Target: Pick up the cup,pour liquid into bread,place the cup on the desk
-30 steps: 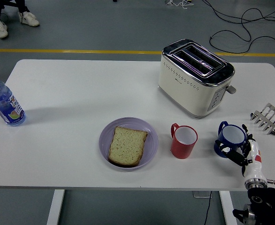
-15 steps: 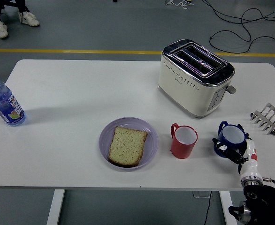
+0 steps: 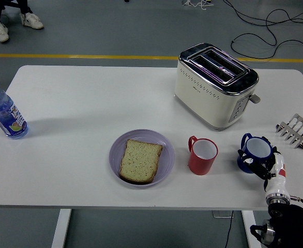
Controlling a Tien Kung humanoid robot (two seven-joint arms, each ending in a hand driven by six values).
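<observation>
Since a second ago, my right hand [image 3: 262, 164] has closed in a little on the blue cup and turned more upright, and the blue cup [image 3: 256, 152] seems to sit a touch further right than it did. Nothing else on the table has shifted.

From the head camera I see the right arm [image 3: 283, 217] coming up from the lower right corner, forearm nearly vertical in the picture, white and red wrist section just below the cup. Its black fingers [image 3: 250, 163] curl around the near and lower side of the blue cup, and a few show at the cup's right rim. They look closed on it, though I cannot tell how firmly. The cup stands upright on the table, handle pointing to the far left, just right of the red cup [image 3: 202, 155].

That red cup stands upright too, handle to the left, between the blue cup and the purple plate [image 3: 118, 147]. On the plate lies one slice of bread [image 3: 139, 160], flat. Behind the cups sits the cream toaster [image 3: 213, 85]. At the right edge is a small metal toast rack [image 3: 295, 130], and at the far left edge a water bottle [image 3: 4, 113] with a blue cap.
</observation>
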